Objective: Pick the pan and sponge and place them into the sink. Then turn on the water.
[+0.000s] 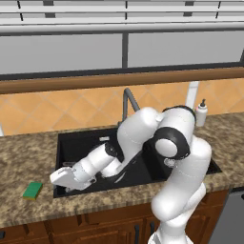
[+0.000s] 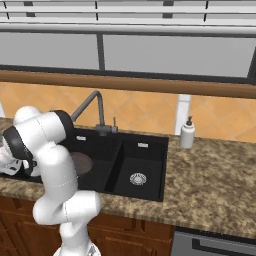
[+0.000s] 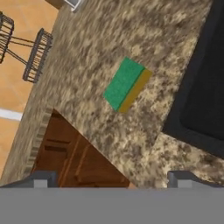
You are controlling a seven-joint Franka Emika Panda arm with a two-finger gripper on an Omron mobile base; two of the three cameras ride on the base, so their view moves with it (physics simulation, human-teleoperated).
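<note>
Left base view: the sponge (image 1: 32, 190) lies on the table near its front edge, left of the sink (image 1: 64, 143), with the gripper (image 1: 61, 178) low over the sink's front-left corner. Right base view: the pan (image 2: 82, 162) rests in the wide basin. Hand view: fingers (image 3: 41, 179) spread apart and empty, sponge flat on the table beyond them.

No readable text, label, brand, number or sign anywhere; soap bottle (image 2: 187, 134), sponge (image 3: 127, 84) and sink (image 2: 150, 187) all unmarked.
</note>
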